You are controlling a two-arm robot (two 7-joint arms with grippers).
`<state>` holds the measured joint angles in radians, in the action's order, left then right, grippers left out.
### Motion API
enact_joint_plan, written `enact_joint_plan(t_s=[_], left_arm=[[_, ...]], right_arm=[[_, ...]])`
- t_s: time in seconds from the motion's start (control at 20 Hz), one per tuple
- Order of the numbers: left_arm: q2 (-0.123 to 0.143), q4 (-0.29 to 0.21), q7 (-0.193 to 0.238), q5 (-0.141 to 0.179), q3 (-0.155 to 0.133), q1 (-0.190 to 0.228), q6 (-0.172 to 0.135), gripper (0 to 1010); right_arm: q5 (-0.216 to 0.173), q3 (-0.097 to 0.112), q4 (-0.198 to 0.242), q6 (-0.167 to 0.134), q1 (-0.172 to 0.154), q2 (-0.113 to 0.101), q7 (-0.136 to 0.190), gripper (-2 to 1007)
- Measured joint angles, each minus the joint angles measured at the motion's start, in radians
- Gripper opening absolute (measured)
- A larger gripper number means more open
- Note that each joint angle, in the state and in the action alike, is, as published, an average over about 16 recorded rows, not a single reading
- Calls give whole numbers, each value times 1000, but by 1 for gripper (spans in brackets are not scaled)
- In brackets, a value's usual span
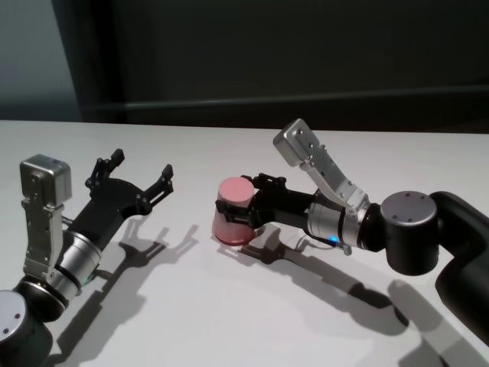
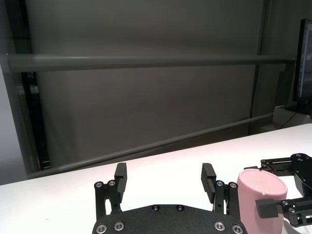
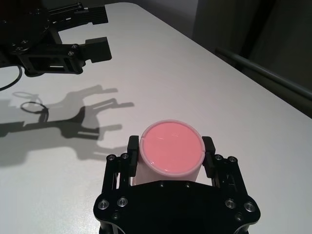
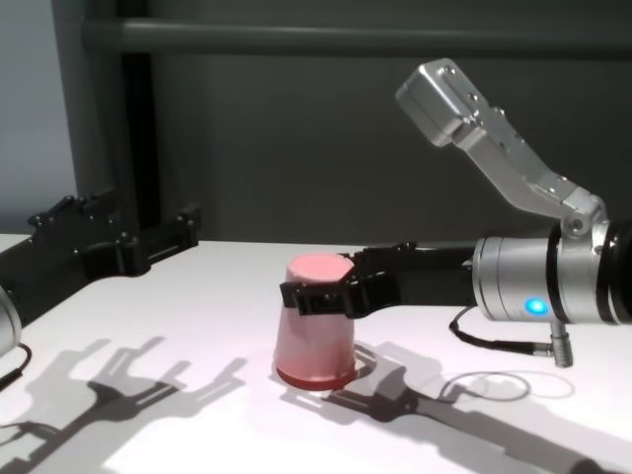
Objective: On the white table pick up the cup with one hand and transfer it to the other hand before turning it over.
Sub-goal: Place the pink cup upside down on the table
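The pink cup stands upside down on the white table, wide rim down and flat base up. My right gripper reaches in from the right and is opening around the cup's upper wall, one finger on each side. In the chest view the cup seems to rest on the table, above its own shadow. My left gripper hovers a short way to the cup's left, open and empty, pointing toward the back. From the left wrist, the cup shows just beside the open left gripper.
A dark wall with grey horizontal rails runs behind the table's far edge. Both arms cast shadows on the white surface. A thin cable loop hangs under the right wrist.
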<state>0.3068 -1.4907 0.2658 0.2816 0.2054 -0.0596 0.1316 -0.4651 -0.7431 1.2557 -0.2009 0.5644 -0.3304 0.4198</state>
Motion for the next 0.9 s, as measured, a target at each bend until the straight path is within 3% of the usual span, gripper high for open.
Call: enact_joint_plan(t_s=[0.3,0.55,0.9], left_arm=[[0,0,0,0,0,0,0,1001],[0,0,0,0,0,0,0,1001],[0,0,0,0,0,0,0,1001]], right_arm=[[16,7,-7,-9,-7,11,10,821],[19,25,-8,-7,-20,18,15,899],[-5,87,8,47,-57,40,-6,988]])
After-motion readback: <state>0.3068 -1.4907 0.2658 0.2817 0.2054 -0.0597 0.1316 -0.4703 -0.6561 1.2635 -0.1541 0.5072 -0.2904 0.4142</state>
